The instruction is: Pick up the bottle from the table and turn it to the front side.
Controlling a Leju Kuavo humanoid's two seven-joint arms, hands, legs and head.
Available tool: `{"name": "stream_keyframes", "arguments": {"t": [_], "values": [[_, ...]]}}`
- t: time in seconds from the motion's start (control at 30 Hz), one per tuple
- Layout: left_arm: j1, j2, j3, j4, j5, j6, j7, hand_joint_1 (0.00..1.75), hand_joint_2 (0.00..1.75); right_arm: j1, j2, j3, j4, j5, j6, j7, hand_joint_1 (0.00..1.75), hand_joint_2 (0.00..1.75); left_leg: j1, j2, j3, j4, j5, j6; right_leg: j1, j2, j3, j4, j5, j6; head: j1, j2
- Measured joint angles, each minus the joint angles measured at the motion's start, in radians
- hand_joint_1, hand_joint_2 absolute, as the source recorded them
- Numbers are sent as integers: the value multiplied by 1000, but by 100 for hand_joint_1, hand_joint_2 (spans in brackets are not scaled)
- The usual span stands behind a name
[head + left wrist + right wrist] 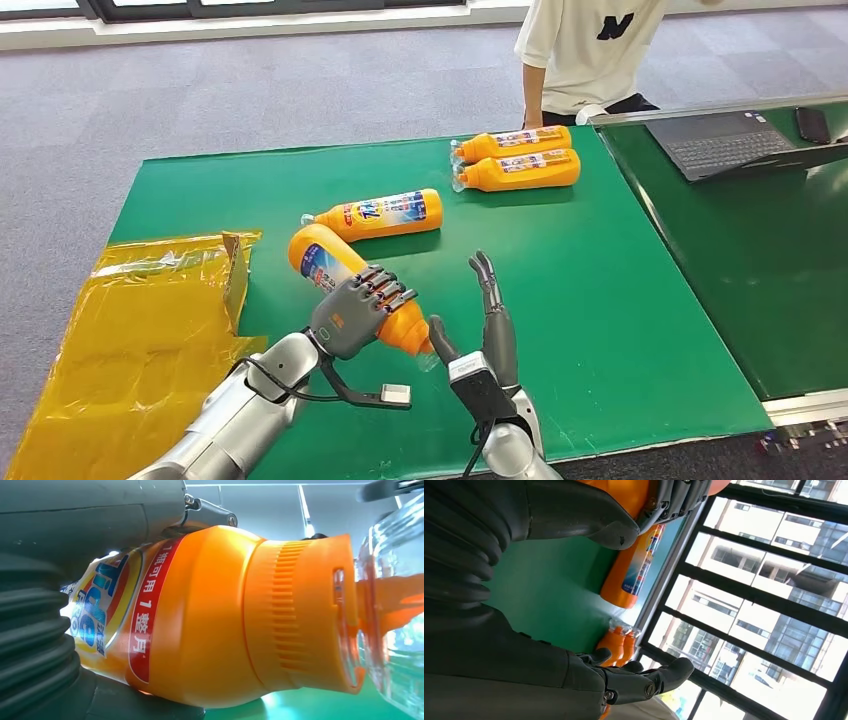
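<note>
My left hand (pixel 358 310) grips an orange bottle (pixel 328 262) around its middle and holds it tilted above the green table (pixel 600 290), clear cap toward me. Up close the orange bottle (pixel 210 615) shows a red and blue label and its clear cap (pixel 395 610). My right hand (pixel 487 330) stands open just right of the cap, fingers pointing up, thumb near the cap. The right hand's thumb (pixel 589 520) and fingers (pixel 649 680) are spread apart with nothing between them.
A second orange bottle (pixel 385 214) lies on the table behind the held one. Two more bottles (pixel 520 160) lie side by side at the far edge. A person in a white shirt (pixel 590 50) stands beyond them. A laptop (pixel 735 140) is at right, yellow plastic sheeting (pixel 140 330) at left.
</note>
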Motion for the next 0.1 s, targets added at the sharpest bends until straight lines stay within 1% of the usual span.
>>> {"name": "stream_keyframes", "arguments": {"t": [0.1], "values": [[3,22,2,-14,-20,0,6,175,175,14,-1,0,0,7,4,1,0,175,0,0,0,0,0,0,0,0,0,0,0,0,0,0]]}}
